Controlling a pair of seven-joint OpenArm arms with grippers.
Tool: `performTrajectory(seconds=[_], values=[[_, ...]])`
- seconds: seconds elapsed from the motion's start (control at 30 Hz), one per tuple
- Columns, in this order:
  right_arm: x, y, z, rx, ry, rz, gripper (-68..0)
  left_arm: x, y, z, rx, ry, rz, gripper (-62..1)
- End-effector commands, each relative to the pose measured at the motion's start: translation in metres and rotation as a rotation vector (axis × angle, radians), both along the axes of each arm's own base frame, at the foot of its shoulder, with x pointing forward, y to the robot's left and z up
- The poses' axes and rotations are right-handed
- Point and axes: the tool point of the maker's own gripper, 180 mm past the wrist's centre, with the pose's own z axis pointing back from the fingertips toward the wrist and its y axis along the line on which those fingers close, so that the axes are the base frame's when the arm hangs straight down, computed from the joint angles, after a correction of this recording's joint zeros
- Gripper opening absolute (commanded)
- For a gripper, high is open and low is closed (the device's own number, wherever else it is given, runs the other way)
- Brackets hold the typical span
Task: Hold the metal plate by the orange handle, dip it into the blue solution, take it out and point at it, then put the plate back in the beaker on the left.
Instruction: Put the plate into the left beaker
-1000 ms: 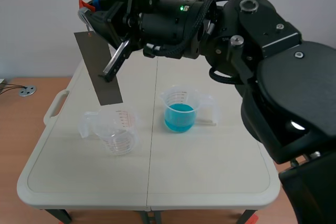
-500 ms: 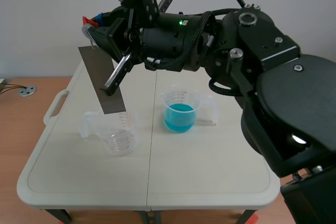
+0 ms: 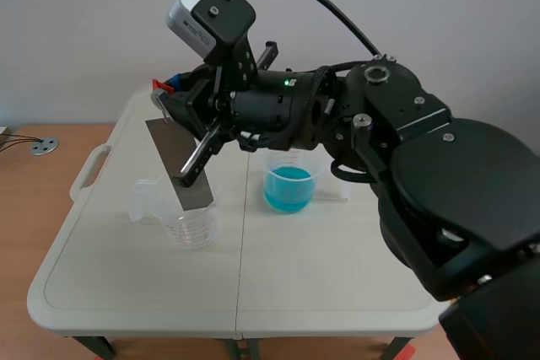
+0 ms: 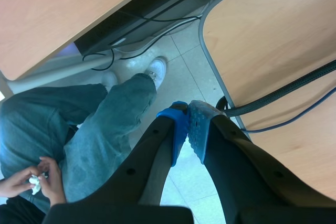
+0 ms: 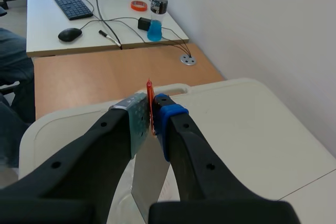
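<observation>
Metal plate: grey and flat, it hangs tilted above the bench, upper end leaning toward the bench's left side, lower end at the mouth of the clear beaker; I cannot tell whether that end is inside the rim
Grip: my right fingers pinch the orange handle at the plate's top; in my right wrist view its thin edge stands squeezed between the grey-green pad and the blue pad, and the plate drops away beneath them
Right arm pose: I come in from the right, raised well above the bench, and reach past the middle into the left half; the forearm lies nearly level, the wrist camera rides on top, and the fingers aim left and slightly down
Dip liquid: the blue solution sits in a second beaker near the bench's middle, below my right arm, beside the clear beaker and apart from it
Left arm pose: out of the scene view; my left fingers are pressed together on nothing, blue pads meeting, aimed down at a tiled floor between wooden desks
Past that arm: a seated person's leg in jeans, a pale shoe, and two hands holding something small and white
</observation>
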Motion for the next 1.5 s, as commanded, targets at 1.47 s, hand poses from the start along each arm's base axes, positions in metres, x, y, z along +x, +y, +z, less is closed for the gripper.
performTrajectory(seconds=[1.47], values=[[0.026,-0.011,-0.037,0.069,0.141,-0.133,-45.2,0.003,-0.003,0.001,-0.010,-0.008,-0.009,-59.6]])
